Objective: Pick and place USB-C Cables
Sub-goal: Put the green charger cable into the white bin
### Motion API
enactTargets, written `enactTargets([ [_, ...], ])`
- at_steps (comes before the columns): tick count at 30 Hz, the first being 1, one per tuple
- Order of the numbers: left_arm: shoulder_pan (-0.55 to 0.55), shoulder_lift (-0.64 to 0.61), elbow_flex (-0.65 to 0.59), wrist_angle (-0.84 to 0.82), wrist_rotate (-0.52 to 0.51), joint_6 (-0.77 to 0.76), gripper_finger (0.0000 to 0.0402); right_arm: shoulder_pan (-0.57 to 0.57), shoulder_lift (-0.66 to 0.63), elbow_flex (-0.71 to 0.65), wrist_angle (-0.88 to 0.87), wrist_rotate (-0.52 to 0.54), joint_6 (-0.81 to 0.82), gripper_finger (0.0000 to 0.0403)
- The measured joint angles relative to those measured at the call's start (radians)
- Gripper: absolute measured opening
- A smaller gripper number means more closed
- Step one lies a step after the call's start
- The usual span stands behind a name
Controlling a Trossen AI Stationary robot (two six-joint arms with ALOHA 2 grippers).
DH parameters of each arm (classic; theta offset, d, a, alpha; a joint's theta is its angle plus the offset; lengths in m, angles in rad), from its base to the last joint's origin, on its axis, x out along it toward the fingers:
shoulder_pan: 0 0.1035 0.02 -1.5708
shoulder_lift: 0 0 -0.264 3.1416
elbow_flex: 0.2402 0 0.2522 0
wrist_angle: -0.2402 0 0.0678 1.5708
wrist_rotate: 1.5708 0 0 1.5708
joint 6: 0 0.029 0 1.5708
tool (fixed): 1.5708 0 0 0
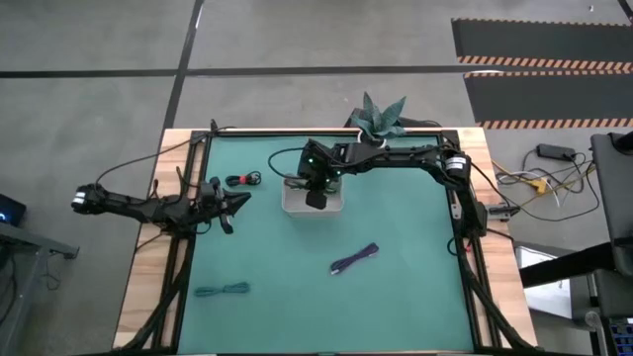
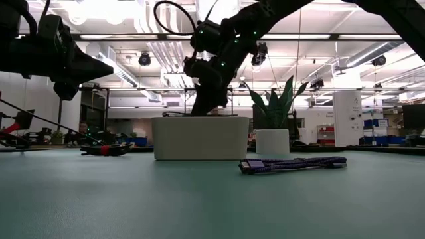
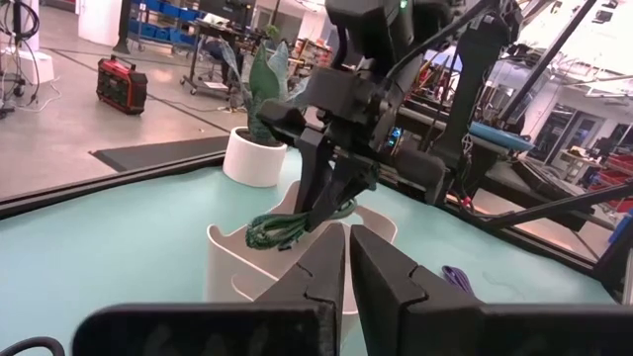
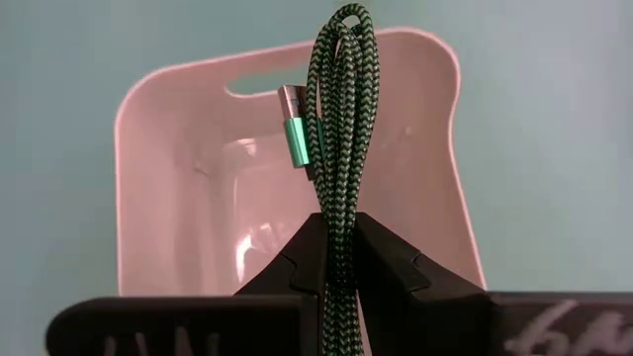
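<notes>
One green cable (image 4: 339, 138) between right gripper (image 4: 339, 259) fingers.

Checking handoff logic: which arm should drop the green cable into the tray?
Right. Its claw is shut on the green cable directly above the tray. The left claw is shut, empty, beside the tray.

Two dark jointed arms, black wedge-shaped jaws, looping black cables, green indicator lights

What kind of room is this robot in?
Probably a big workshop or lab: striped floor markings, ceiling pipes, and a red machine on the concrete floor behind the green table.
</notes>
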Motion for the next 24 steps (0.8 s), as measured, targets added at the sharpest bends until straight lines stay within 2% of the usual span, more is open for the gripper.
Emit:
enactTargets([
  [12,0.0,0.0,0.0,0.0,0.0,0.0,0.0006,0.0,0.0,-0.081,0.073,0.001,0.0,0.0029],
  [24,0.0,0.0,0.0,0.0,-0.005,0.0,0.0006,0.003,0.012,-0.084,0.117,0.001,0.011,0.0029],
])
